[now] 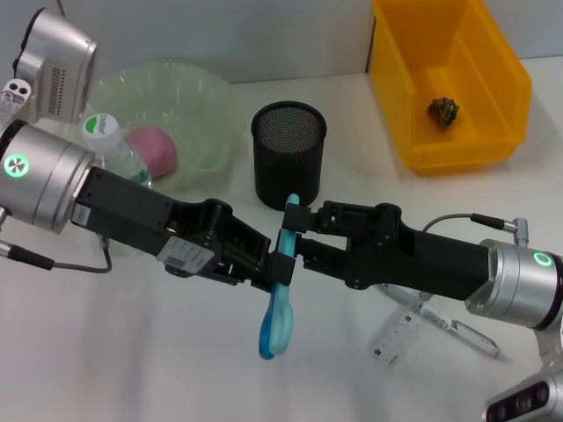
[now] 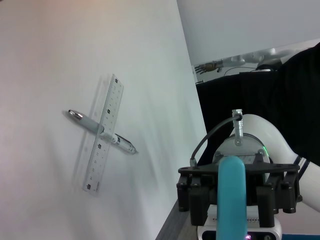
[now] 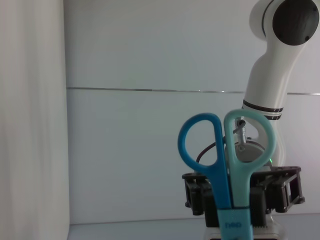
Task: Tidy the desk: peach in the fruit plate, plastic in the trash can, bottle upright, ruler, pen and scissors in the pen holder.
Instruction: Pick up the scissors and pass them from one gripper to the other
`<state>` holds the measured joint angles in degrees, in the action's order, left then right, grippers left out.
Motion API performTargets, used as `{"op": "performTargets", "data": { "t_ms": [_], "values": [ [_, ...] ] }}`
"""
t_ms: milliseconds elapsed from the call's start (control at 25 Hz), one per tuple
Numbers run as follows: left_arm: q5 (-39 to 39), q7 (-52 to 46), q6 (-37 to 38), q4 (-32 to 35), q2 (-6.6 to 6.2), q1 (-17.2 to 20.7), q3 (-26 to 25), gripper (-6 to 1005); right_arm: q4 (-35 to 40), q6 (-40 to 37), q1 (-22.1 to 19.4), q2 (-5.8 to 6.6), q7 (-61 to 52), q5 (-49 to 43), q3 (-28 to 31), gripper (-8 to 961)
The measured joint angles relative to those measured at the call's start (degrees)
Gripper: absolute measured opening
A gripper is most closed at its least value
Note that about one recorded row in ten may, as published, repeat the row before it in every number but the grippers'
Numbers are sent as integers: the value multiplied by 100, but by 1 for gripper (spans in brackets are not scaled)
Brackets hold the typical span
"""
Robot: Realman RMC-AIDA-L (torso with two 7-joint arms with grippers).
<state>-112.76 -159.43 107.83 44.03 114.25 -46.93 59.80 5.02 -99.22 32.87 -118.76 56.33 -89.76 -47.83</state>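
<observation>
Blue scissors (image 1: 280, 290) hung mid-air between both arms, just in front of the pen holder (image 1: 288, 155). Left gripper (image 1: 274, 268) had its jaws clamped on the shank from the left; right gripper (image 1: 295, 236) met it from the right, its jaws still open around the blades. Long axis ran near vertical, handles down, tips up. Looked like a handover; both were equally near.

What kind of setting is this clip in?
Probably a lab desk staged for tidying: a white table with a mesh pen holder, yellow bin, ruler and pen.
</observation>
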Motion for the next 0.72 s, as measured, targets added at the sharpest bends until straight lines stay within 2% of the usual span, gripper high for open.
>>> {"op": "performTargets", "data": {
  "t_ms": [120, 720],
  "values": [
    [0, 1, 3, 0, 7, -3, 13, 287, -2, 0, -1, 3, 1, 0, 1, 427],
    [-3, 4, 10, 0, 8, -18, 20, 289, -2, -43, 16, 11, 7, 1, -7, 419]
  ]
}}
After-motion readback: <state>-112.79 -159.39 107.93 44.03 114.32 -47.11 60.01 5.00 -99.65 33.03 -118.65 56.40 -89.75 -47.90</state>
